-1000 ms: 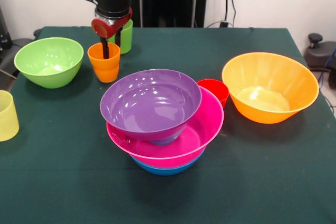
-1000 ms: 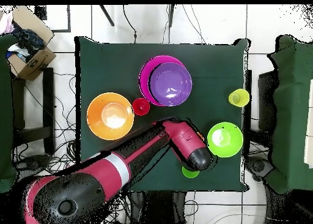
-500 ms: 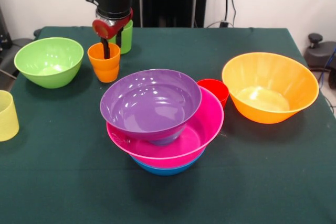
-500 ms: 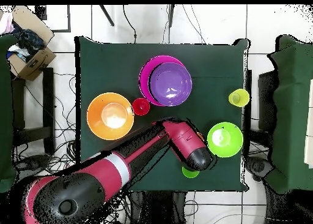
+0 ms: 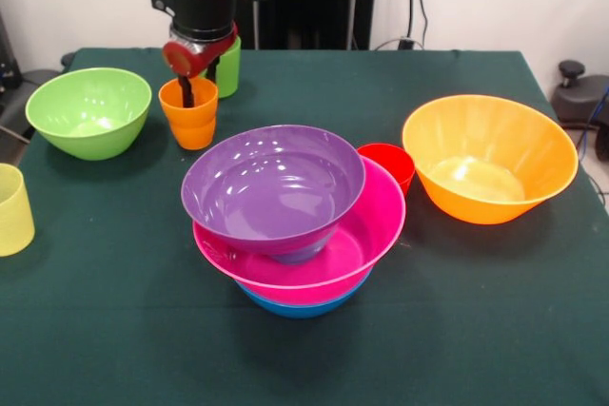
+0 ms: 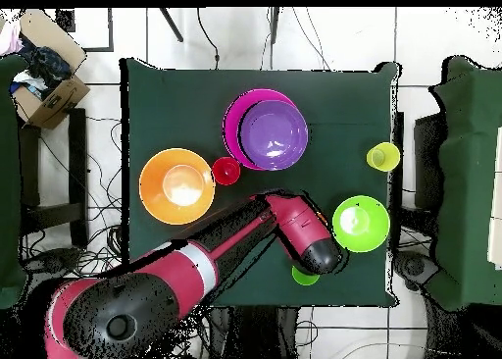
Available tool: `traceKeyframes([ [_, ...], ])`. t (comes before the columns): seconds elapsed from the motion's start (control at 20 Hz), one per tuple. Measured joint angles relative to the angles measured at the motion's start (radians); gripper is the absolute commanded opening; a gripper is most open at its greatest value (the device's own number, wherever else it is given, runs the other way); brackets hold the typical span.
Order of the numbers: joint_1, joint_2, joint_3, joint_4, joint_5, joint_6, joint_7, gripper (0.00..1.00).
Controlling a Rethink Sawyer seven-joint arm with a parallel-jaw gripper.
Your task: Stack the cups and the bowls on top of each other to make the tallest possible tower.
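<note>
Green-clothed table [image 5: 114, 330], tower [image 5: 290, 221] mid-table: purple in pink in blue. Claw [image 5: 198, 83] straddling orange cup's [image 5: 189, 113] rim near far edge, not visibly clamped. Left: cups, lime bowl. Right: orange bowl.

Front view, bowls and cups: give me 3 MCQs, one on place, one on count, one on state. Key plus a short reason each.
1. Where is the gripper?
A. over the orange bowl
B. at the orange cup
C. at the yellow cup

2. How many bowls make up the tower?
A. three
B. one
C. five

3. How does the lime green bowl sit?
A. upside down
B. nested in the tower
C. upright, alone on the table

Answers:
1. B: one finger reaches down inside the orange cup, the other stands behind it.
2. A: the purple bowl sits in the pink bowl, over a blue bowl.
3. C: its opening faces up and it stands apart from the rest.
</note>
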Motion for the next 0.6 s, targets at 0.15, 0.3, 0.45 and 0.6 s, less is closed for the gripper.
traceKeyframes([
  [0.15, -0.016, 0.0, 0.015, 0.0, 0.019, 0.032, -0.002, 1.0],
  [0.3, -0.033, 0.0, 0.033, 0.0, 0.036, 0.056, -0.004, 1.0],
  [0.45, -0.045, -0.003, 0.041, 0.005, 0.038, 0.069, -0.006, 1.0],
  [0.6, -0.048, -0.005, 0.044, 0.007, 0.038, 0.076, -0.009, 0.0],
])
